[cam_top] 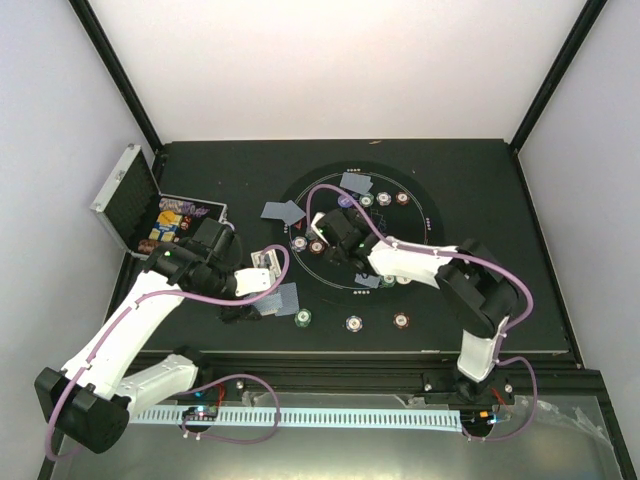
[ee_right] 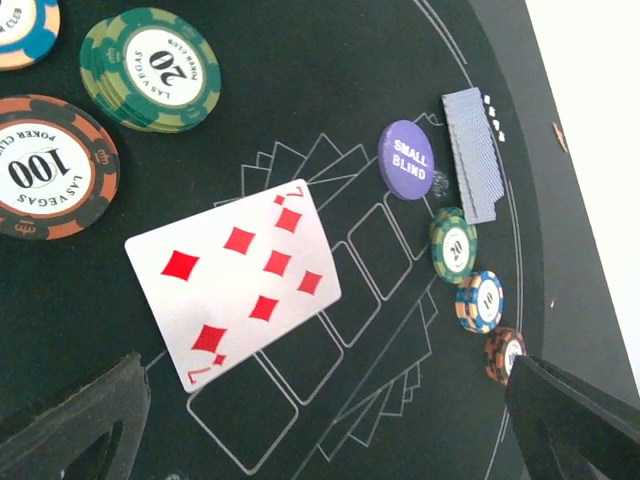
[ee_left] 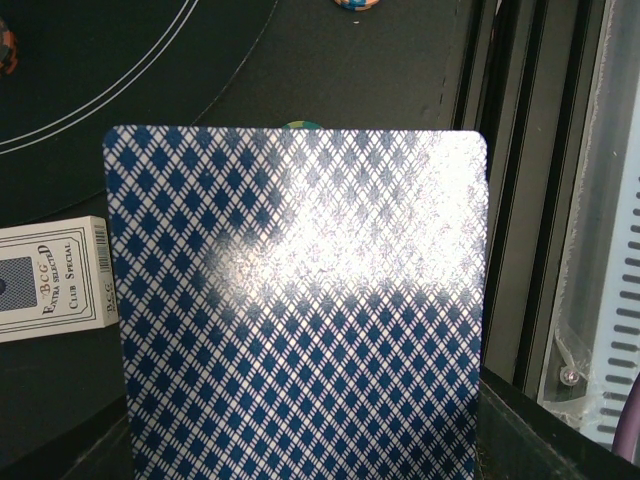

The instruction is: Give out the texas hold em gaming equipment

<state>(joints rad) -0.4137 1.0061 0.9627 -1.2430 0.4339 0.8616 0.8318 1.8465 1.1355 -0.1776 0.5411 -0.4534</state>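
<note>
To my far left: silver studded case (cam_top: 125, 200), lid raised, at the black table's (cam_top: 500, 200) corner. Centre: round black white-lined mat (cam_top: 405, 228). Near edge: white slotted duct (cam_top: 330, 415).

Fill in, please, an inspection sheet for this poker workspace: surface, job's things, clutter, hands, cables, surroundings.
Surface: black table carrying a round black white-lined mat.
Job's things: a seven of diamonds card lies face up on the mat. Near it are a round purple "small blind" button, a stack of grey-blue-backed cards, a green striped chip and a red-brown striped chip.
Clutter: open silver studded case at the table's left edge; white card box.
Hands: left hand shut on a deck of blue-backed playing cards; right hand open over the mat.
Cables: purple cables run along both arms.
Surroundings: white walls; black frame posts and rails.
</note>
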